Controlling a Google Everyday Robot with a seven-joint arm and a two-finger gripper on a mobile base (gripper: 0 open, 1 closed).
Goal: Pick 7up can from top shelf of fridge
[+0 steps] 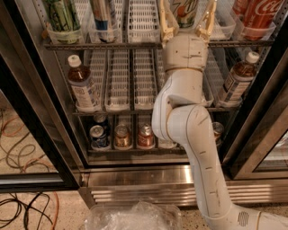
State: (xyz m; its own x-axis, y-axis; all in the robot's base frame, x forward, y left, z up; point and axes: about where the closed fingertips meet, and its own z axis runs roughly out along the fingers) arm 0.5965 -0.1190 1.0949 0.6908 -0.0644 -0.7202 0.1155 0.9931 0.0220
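Nearest, the white arm (193, 134) stands before the fridge (135, 177); the gripper (186, 10) is at the front edge of the top shelf surface (103, 45), right of its middle; jaws spread wide, one either side of the 7up can (183, 15), no clamping evident; the can stands upright just behind that edge, squarely between them; in my judgement, closing inward across its width should suffice.

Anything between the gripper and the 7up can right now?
Nothing visible. The open gripper straddles the 7up can on the top shelf, one finger on each side.
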